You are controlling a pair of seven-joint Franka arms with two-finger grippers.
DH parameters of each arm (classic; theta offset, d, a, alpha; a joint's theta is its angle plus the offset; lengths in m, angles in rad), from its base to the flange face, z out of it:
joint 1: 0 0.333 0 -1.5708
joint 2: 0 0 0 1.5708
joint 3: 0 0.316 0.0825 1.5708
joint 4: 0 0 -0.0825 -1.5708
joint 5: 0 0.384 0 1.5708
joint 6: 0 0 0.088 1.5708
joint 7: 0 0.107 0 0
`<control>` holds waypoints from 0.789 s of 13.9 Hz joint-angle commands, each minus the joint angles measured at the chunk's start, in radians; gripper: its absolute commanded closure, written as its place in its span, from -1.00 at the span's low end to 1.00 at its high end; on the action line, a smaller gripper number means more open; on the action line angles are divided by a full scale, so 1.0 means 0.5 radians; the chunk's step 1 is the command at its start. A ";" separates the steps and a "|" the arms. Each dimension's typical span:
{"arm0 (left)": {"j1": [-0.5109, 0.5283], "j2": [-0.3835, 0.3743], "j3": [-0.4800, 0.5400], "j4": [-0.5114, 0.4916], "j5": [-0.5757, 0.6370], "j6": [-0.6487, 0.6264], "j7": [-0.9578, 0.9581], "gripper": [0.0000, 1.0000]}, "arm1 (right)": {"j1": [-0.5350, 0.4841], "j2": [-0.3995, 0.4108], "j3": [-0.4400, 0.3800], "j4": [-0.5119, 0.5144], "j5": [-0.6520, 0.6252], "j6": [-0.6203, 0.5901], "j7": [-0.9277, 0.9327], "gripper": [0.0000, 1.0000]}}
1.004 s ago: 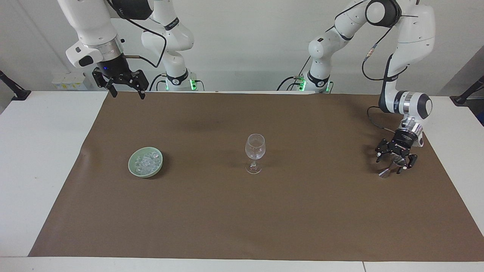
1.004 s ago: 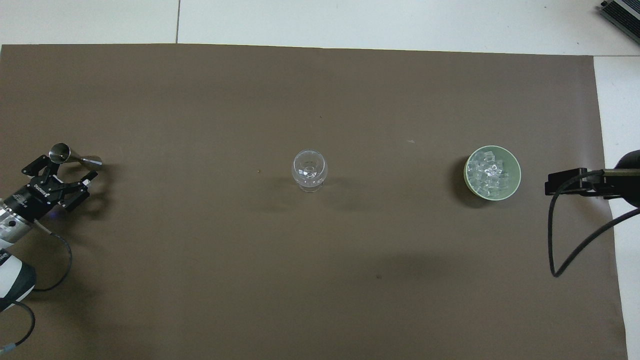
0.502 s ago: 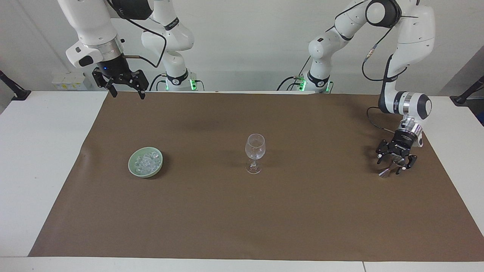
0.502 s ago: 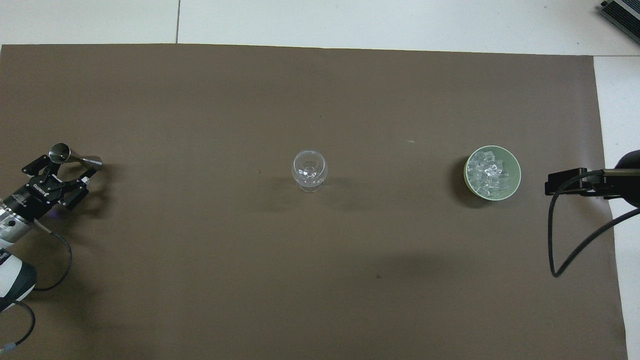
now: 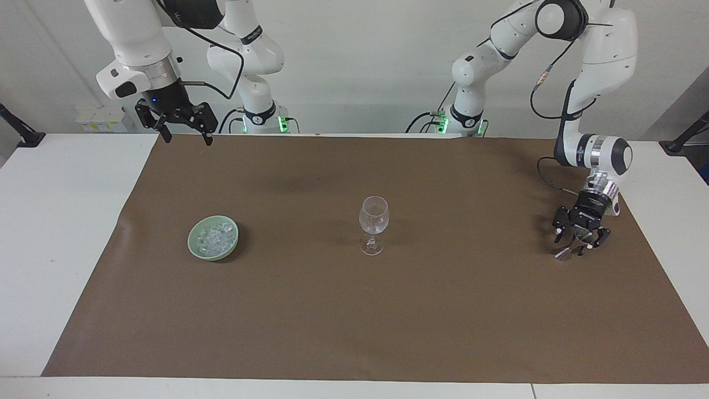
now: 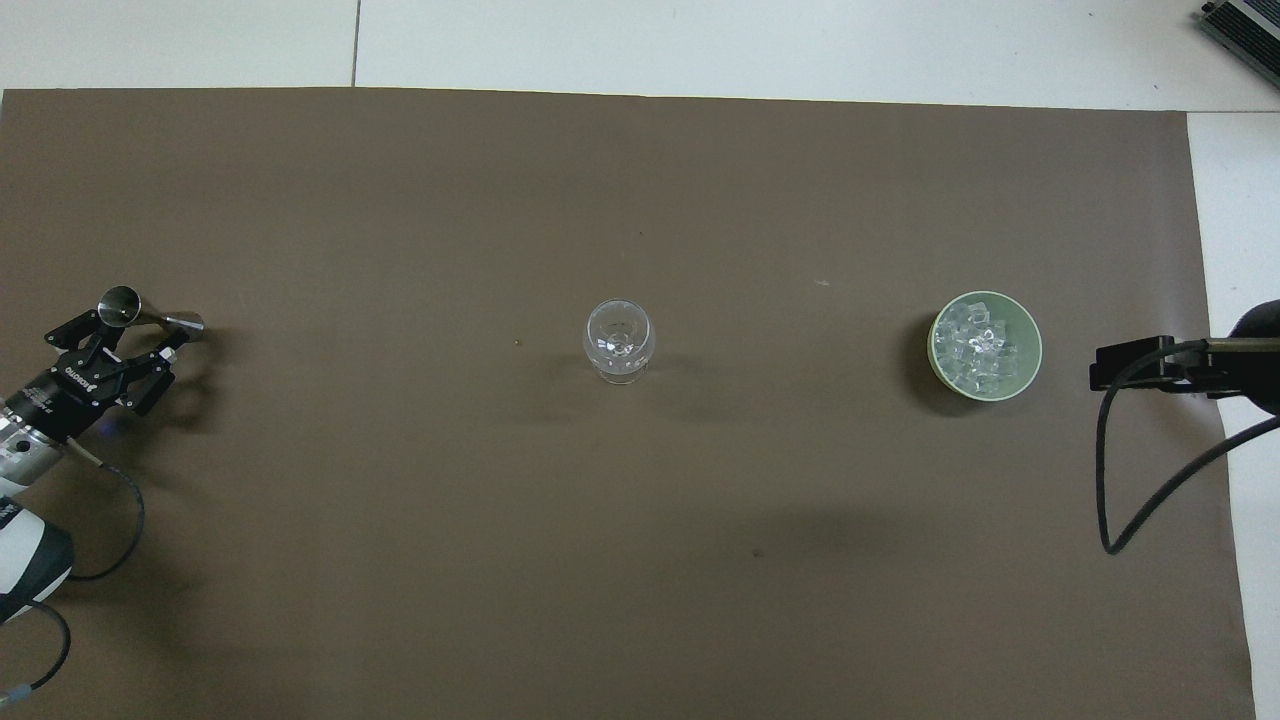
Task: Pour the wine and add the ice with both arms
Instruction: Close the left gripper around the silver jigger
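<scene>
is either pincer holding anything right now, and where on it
Left pincer straddles the metal jigger's narrow waist; a firm grip cannot be told. Right pincer holds nothing.

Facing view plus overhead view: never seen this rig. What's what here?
Two white robot arms stand at a table, each ending in a black two-finger tool. The facing view looks at them from across the table. The overhead view looks down from above their own end, so its sides are swapped.

On the brown mat an empty wine glass stands in the middle. A green bowl of ice sits toward the right arm's end.

The right tool hangs open in the air, holding nothing. The left tool is down at a small metal measuring cup standing on the mat. I can't tell whether it grips it.
</scene>
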 commanded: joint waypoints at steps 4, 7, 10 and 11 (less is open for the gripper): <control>-0.034 0.013 0.021 0.009 -0.060 0.026 0.028 -0.05 | -0.008 -0.020 0.004 -0.031 0.009 0.022 -0.047 -1.00; -0.034 0.013 0.021 0.009 -0.060 0.023 0.031 0.07 | -0.008 -0.020 0.004 -0.031 0.009 0.022 -0.047 -1.00; -0.034 0.010 0.021 0.006 -0.060 0.020 0.031 0.16 | -0.008 -0.020 0.004 -0.031 0.009 0.022 -0.047 -1.00; -0.034 0.013 0.021 0.006 -0.060 0.020 0.031 0.22 | -0.008 -0.020 0.004 -0.031 0.009 0.022 -0.047 -1.00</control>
